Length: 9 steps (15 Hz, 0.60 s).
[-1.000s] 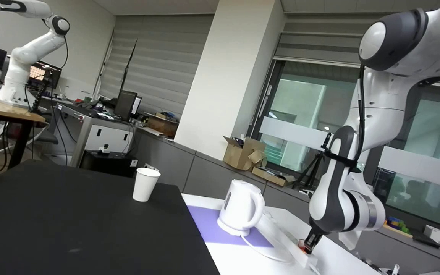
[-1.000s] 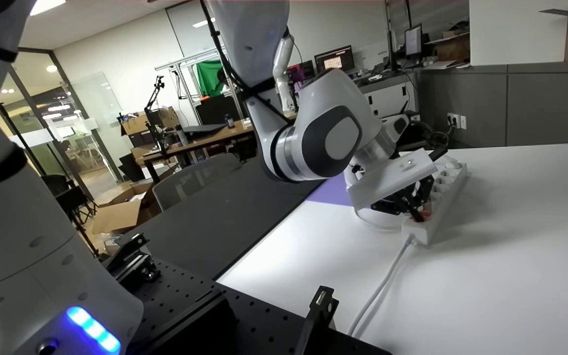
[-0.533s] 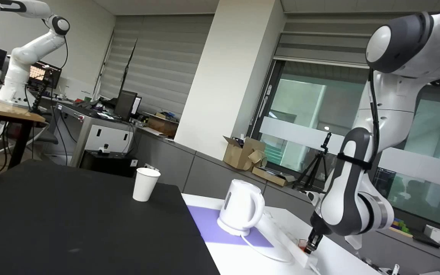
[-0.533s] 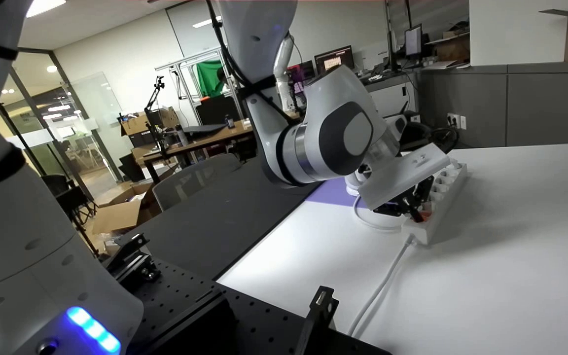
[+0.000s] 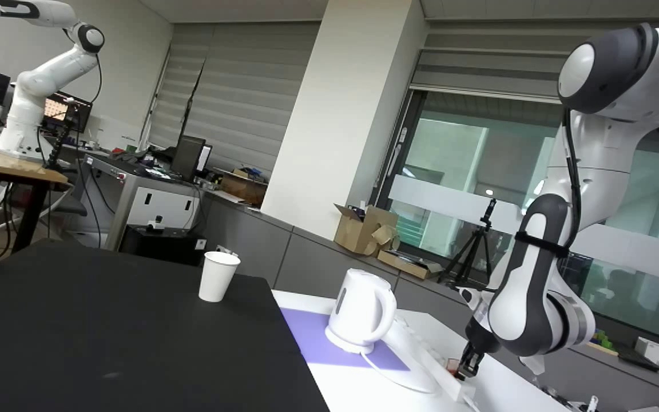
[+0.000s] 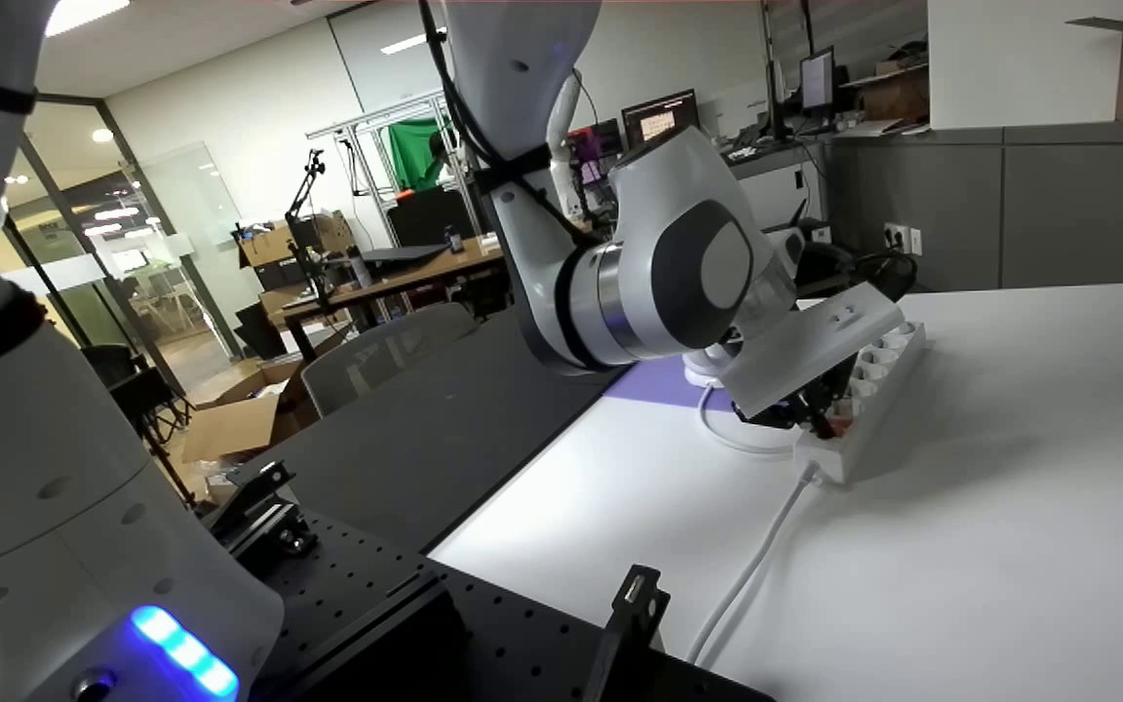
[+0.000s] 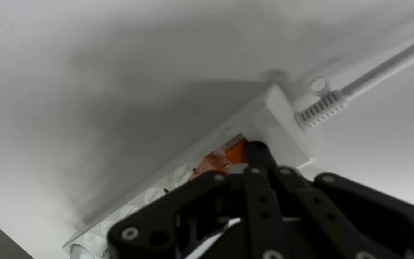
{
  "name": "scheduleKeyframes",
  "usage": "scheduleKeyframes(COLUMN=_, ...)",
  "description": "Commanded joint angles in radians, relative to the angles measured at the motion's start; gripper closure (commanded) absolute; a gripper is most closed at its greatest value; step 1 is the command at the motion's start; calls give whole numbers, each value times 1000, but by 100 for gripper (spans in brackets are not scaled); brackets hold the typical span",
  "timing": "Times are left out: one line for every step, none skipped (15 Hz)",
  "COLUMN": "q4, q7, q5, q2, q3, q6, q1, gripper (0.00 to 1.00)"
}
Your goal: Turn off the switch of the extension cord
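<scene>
The extension cord is a long white power strip (image 6: 881, 405) lying on the white table; its end also shows in the wrist view (image 7: 280, 127) and in an exterior view (image 5: 439, 367). Its orange-red switch (image 7: 236, 153) sits near the cable end and is partly covered by my fingers. In the wrist view my black gripper (image 7: 259, 147) has its fingers together, with the tip at the switch's cable-side end. The gripper also shows in both exterior views (image 5: 467, 371) (image 6: 820, 421), tilted down to the strip. I see nothing held between the fingers. The switch's exact tilt is hard to tell.
A white kettle (image 5: 358, 315) stands on a purple mat (image 5: 306, 337) near the strip's far end. Its white cord (image 5: 392, 382) lies beside the strip. A paper cup (image 5: 218, 277) stands on the black table (image 5: 106, 332). The strip's cable (image 6: 756, 561) runs across the white table.
The arm and wrist have shifted to the right in both exterior views and the gripper has tilted. The fingertips stay at the switch. The switch looks a little duller than before.
</scene>
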<state>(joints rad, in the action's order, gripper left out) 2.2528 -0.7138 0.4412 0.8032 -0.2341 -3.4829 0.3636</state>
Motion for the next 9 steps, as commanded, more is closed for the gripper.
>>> scheduleKeyframes(q4=-34, q7=52, q5=-12, q2=113, q3=30, q6=0, q1=-3, gripper=100)
scheduleKeyframes(q4=-28, q7=73, q5=-34, q2=90, q3=32, q6=23, q1=-13, gripper=100)
scheduleKeyframes(q4=-24, q7=92, q5=-49, q2=70, q3=35, q6=47, q1=-22, gripper=100)
scheduleKeyframes(q4=-19, q7=117, q5=-75, q2=38, q3=32, q6=92, q1=-40, gripper=100)
scheduleKeyframes(q4=-20, q7=137, q5=-107, q2=22, q3=18, q6=121, q1=-68, gripper=100)
scheduleKeyframes(q4=-16, q7=160, q5=-123, q2=-5, q3=30, q6=166, q1=-70, gripper=100)
scheduleKeyframes(q4=-12, q7=180, q5=-137, q2=-34, q3=38, q6=218, q1=-77, gripper=100)
scheduleKeyframes(q4=-12, q7=200, q5=-149, q2=-53, q3=45, q6=260, q1=-85, gripper=100)
scheduleKeyframes(q4=-12, q7=220, q5=-155, q2=-74, q3=54, q6=304, q1=-90, gripper=100)
